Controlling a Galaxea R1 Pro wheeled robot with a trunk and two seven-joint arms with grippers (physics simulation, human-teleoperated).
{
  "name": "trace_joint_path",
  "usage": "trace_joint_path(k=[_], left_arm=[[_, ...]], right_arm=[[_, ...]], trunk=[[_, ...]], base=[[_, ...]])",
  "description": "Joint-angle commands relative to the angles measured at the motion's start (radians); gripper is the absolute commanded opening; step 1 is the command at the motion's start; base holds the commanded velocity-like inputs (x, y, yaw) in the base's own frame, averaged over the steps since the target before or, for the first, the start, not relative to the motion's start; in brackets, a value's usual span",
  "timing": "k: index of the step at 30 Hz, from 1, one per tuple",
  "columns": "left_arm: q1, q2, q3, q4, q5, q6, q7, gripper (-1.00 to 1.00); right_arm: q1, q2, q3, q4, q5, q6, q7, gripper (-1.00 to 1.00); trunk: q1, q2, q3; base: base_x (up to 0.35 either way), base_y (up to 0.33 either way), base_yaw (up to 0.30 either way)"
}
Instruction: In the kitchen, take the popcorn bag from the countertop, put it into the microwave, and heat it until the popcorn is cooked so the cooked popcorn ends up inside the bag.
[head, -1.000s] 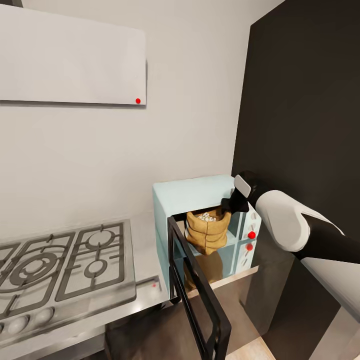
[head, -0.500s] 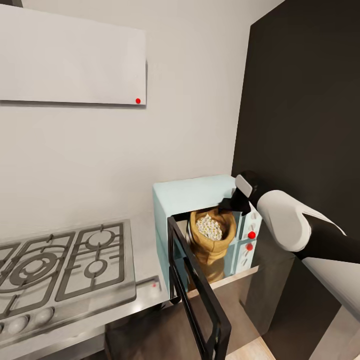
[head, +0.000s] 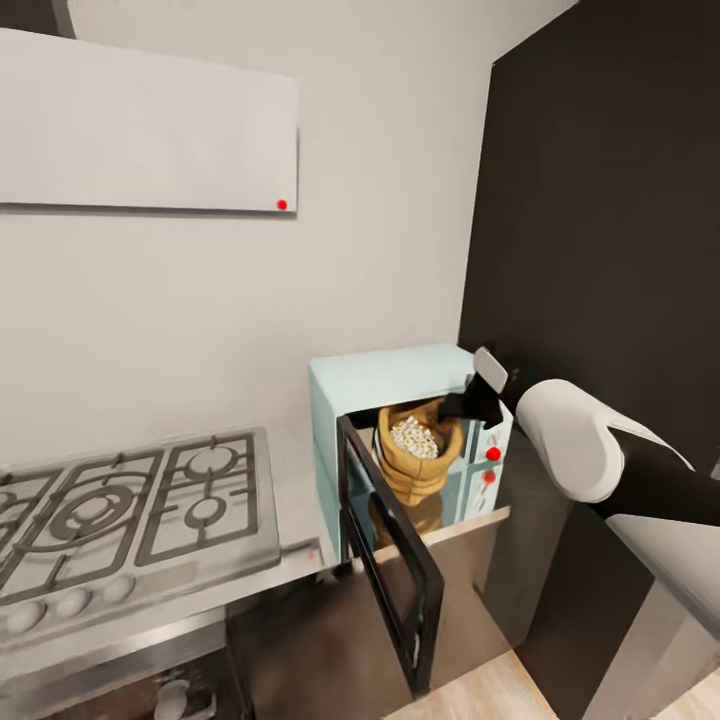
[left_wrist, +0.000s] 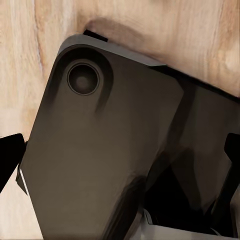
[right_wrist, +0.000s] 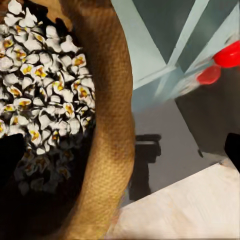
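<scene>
1. Nearest, in my left wrist view, a dark panel (left_wrist: 100, 150) of the robot's own body sits over a wood floor (left_wrist: 165, 30). The left gripper's finger tips show dark at the frame edges, and I cannot tell whether it is open or closed.

2. In the head view the whole scene has shifted since a second ago, and more floor and cabinet front now show below. I read that as camera motion, not movement of the fixtures.

3. The microwave (head: 390, 375) stands on the countertop (head: 290, 500) at its right end, with the hob (head: 130, 515) to its left. Its door (head: 385, 565) hangs wide open toward me.

4. The bag (head: 415, 465) sits at the mouth of the microwave cavity, and the popcorn (head: 415, 436) is heaped inside it. A second ago the bag stood upright; it has since tipped its mouth toward me, so the white kernels are plainly exposed.

5. The right gripper (head: 470, 405) is at the bag's right rim. The right wrist view has the rim (right_wrist: 112, 100) and kernels close between the dark finger tips, but I cannot tell whether the fingers clench the cloth or merely touch it.

6. Judgement: the bag is in the cavity. The tilt raises a spill risk. Withdrawing the hand, closing the door and starting the heat remain.
</scene>
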Motion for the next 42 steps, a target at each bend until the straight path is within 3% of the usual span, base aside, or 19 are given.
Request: trace_joint_path(k=[1, 6, 9, 12, 15, 16, 17, 22, 23, 26, 27, 34, 38, 42], left_arm=[[0.001, 0.0, 0.002, -0.002, 0.003, -0.001, 0.001, 1.0], [0.001, 0.0, 0.002, -0.002, 0.003, -0.001, 0.001, 1.0], [0.001, 0.0, 0.001, -0.002, 0.003, -0.001, 0.0, 1.0], [0.001, 0.001, 0.001, -0.002, 0.003, -0.001, -0.001, 1.0], [0.001, 0.001, 0.0, -0.002, 0.003, -0.001, -0.001, 1.0], [0.001, 0.001, 0.0, -0.002, 0.003, -0.001, -0.001, 1.0], [0.001, 0.001, 0.0, -0.002, 0.003, -0.001, -0.001, 1.0], [0.001, 0.001, 0.0, -0.002, 0.003, -0.001, -0.002, 1.0], [0.001, 0.001, 0.0, -0.002, 0.003, -0.001, -0.002, 1.0], [0.001, 0.001, 0.0, -0.002, 0.003, -0.001, -0.002, 1.0], [0.001, 0.001, 0.0, -0.002, 0.003, -0.001, -0.002, 1.0], [0.001, 0.001, -0.001, -0.002, 0.003, -0.001, -0.002, 1.0], [0.001, 0.001, -0.001, -0.002, 0.002, -0.001, -0.002, 1.0], [0.001, 0.001, -0.001, -0.002, 0.002, -0.001, -0.002, 1.0]], right_arm=[[0.0, 0.0, -0.01, -0.008, 0.008, 0.004, 0.013, 1.0], [0.0, -0.018, -0.008, -0.141, 0.023, 0.004, 0.283, 1.0], [0.002, -0.054, -0.006, -0.147, 0.032, 0.004, 0.316, 1.0], [0.059, -0.107, -0.001, -0.155, 0.036, -0.006, 0.321, 1.0], [0.187, -0.193, 0.006, -0.165, 0.033, -0.141, 0.334, 1.0], [0.224, -0.211, 0.006, -0.166, 0.032, -0.205, 0.349, 1.0], [0.288, -0.226, 0.009, -0.166, 0.044, -0.324, 0.411, 1.0], [0.399, -0.232, 0.029, -0.164, 0.203, -0.624, 0.675, 1.0], [0.426, -0.233, 0.031, -0.162, 0.237, -0.725, 0.773, 1.0], [0.454, -0.233, 0.031, -0.162, 0.252, -0.813, 0.865, 1.0], [0.46, -0.231, 0.032, -0.162, 0.255, -0.852, 0.969, 1.0], [0.461, -0.221, 0.033, -0.148, 0.26, -0.881, 1.011, 1.0], [0.461, -0.217, 0.033, -0.121, 0.307, -0.884, 1.015, 1.0], [0.461, -0.185, 0.035, -0.107, 0.313, -0.885, 0.991, 1.0]], trunk=[[-0.001, -0.001, -0.001], [-0.001, -0.001, -0.001], [-0.001, -0.001, -0.001], [-0.001, -0.001, -0.001], [-0.001, -0.001, -0.001], [-0.001, -0.001, -0.001], [-0.001, -0.001, -0.001], [-0.001, -0.001, -0.001], [-0.001, -0.001, -0.001], [-0.001, -0.001, -0.001], [-0.001, -0.001, -0.001], [-0.001, -0.001, -0.001], [-0.001, -0.001, -0.001], [-0.001, -0.001, -0.001]], base=[[-0.336, 0.0, 0.0], [-0.336, 0.0, 0.0], [-0.229, 0.0, 0.0], [-0.046, 0.0, 0.0], [-0.007, 0.0, 0.0], [-0.001, 0.0, 0.0], [0.0, 0.0, 0.0], [0.0, 0.0, 0.0], [0.0, 0.0, 0.0], [0.0, 0.0, 0.0], [0.0, 0.0, 0.0], [0.0, 0.0, 0.0], [0.0, 0.0, 0.0], [0.0, 0.0, 0.0]])
